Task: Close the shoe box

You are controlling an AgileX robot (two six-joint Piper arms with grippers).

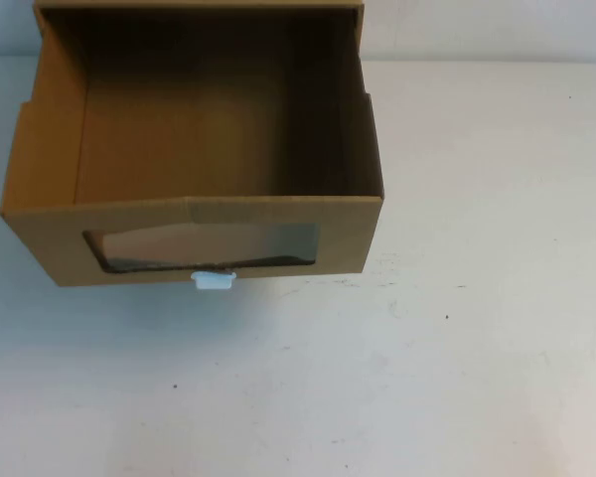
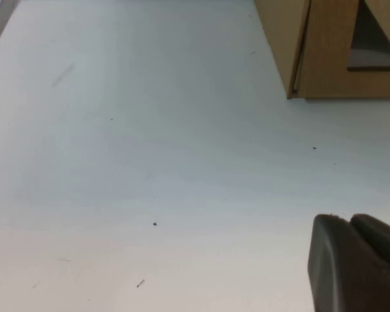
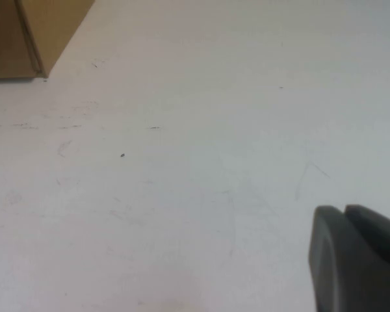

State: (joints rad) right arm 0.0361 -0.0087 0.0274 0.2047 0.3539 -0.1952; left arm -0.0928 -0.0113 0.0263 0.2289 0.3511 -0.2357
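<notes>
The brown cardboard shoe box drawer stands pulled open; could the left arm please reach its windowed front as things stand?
Probably yes: bare white table lies between the left gripper and the brown cardboard shoe box, nothing blocking. The right gripper sits over bare table too.

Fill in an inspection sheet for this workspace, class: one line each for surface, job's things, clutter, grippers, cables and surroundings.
Surface: white table, a few dark specks and scuffs.
Job's things: shoe box, drawer pulled out and empty; clear window in front, white pull tab at the bottom edge.
Clutter: nothing seen.
Grippers: left gripper above bare table near the box's corner, fingers together; right gripper above bare table, fingers together; neither shows in the high view.
Cables: nothing seen.
Surroundings: pale wall behind the table.
</notes>
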